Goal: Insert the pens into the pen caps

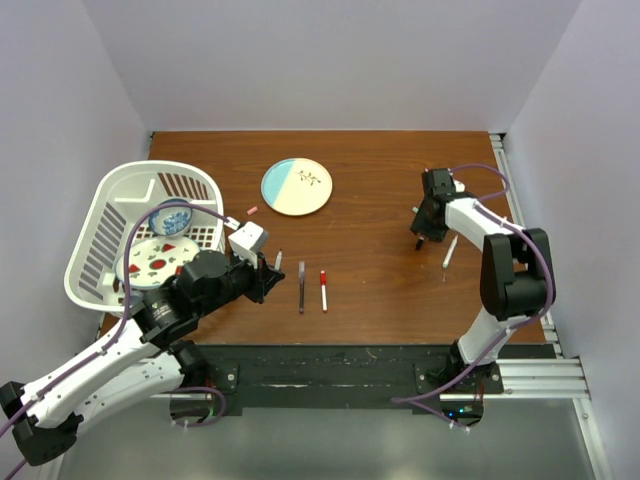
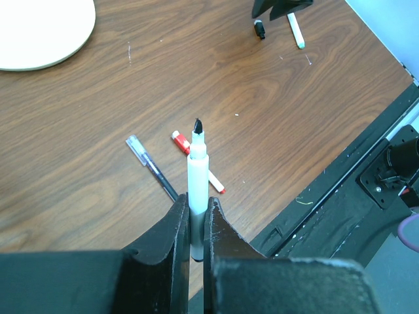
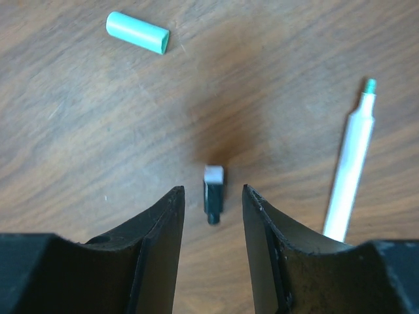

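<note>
**A:** While the left gripper (image 2: 197,204) is clamping the white pen (image 2: 198,163) by its barrel, with the black tip pointing out over the counter (image 2: 275,118), where is the black cap (image 3: 213,190) sitting?

**B:** It is lying down on the wood, between the fingers of the right gripper (image 3: 211,199). They are standing apart, one on either side of it, and neither is touching it.

**A:** What else is lying near it?

**B:** A green cap (image 3: 137,32) is lying well apart from it, out ahead of the fingers. A green-tipped pen (image 3: 350,167) is lying just beside one finger.

**A:** So how many are you counting?

**B:** I am counting four pens. Besides the clamped one and the green-tipped one, a dark pen (image 1: 301,287) and a red-ended pen (image 1: 323,290) are lying side by side near the left gripper. I am counting three loose caps: the black, the green, and a pink cap (image 1: 252,210) lying between the basket (image 1: 95,235) and the plate (image 1: 297,186).
</note>
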Motion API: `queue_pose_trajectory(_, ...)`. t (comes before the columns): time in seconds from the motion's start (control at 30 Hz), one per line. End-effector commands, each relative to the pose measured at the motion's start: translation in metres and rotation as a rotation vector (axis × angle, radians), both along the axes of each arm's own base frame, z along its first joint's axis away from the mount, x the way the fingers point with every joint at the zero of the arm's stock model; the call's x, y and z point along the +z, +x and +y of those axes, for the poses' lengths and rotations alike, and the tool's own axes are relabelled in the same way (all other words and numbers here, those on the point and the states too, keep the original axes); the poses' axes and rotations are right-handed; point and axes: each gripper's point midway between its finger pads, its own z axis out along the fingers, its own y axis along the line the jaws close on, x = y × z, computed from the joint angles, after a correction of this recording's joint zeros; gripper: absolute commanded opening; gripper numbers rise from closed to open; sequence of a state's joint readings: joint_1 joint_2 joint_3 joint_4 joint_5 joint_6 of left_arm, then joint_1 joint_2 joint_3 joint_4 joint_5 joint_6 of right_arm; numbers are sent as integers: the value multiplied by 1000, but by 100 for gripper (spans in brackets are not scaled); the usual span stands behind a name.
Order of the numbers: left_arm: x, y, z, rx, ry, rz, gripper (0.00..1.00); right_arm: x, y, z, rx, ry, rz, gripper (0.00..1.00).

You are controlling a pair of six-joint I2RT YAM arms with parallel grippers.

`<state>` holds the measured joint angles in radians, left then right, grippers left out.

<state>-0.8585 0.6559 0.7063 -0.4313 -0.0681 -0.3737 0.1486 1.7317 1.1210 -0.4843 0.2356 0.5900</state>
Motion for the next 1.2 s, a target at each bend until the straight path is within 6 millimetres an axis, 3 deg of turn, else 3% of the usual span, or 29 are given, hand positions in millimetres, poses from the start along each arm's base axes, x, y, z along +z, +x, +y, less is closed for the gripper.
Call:
queue_pose_trajectory(0.0, 6, 2, -2, -7, -17, -27, 0, -5, 8, 3, -43, -31, 14, 44)
queue_pose_trajectory(0.37, 2, 2, -4, -13, -7, -19, 0, -35, -4, -1, -26, -88, 92, 25)
queue_pose_trajectory(0.47, 4, 2, -3, -14, -10, -23, 0, -36, -5, 2, 1, -76, 94, 13)
queue_pose_trajectory(0.5, 5, 2, -4, -14, -12, -25, 0, -36, -6, 4, 13, -68, 95, 3)
queue_pose_trajectory(0.63, 11, -1, -8, -41, -44, -34, 0, -25, -10, 19, 93, -10, 56, 0)
queue_pose_trajectory(0.67, 12, -4, -12, -57, -60, -23, 0, -10, -6, 25, 114, 21, -1, 0)
queue_pose_trajectory(0.7, 15, -6, -17, -82, -84, -23, 0, -11, -14, 33, 143, 59, 1, 0)
queue_pose_trajectory(0.77, 12, -13, -27, -126, -114, 16, 0, 6, -19, 49, 202, 129, -79, 0)
queue_pose_trajectory(0.87, 6, -22, -44, -198, -167, 74, 0, 34, -27, 91, 342, 302, -205, 0)
queue_pose_trajectory(0.93, 2, -25, -54, -234, -204, 96, 0, 58, -49, 117, 455, 430, -281, 0)
queue_pose_trajectory(0.97, -1, -30, -60, -258, -222, 133, 0, 76, -49, 128, 506, 480, -365, 0)
queue_pose_trajectory(1.03, -1, -32, -69, -295, -266, 139, 0, 99, -72, 140, 549, 570, -450, 0)
queue_pose_trajectory(1.07, -3, -37, -74, -321, -287, 171, 0, 125, -73, 151, 608, 636, -556, 0)
queue_pose_trajectory(1.1, 8, -36, -80, -343, -339, 139, 0, 122, -86, 154, 618, 673, -570, 0)
queue_pose_trajectory(1.17, -1, -42, -86, -370, -375, 189, 0, 164, -102, 162, 654, 764, -711, 0)
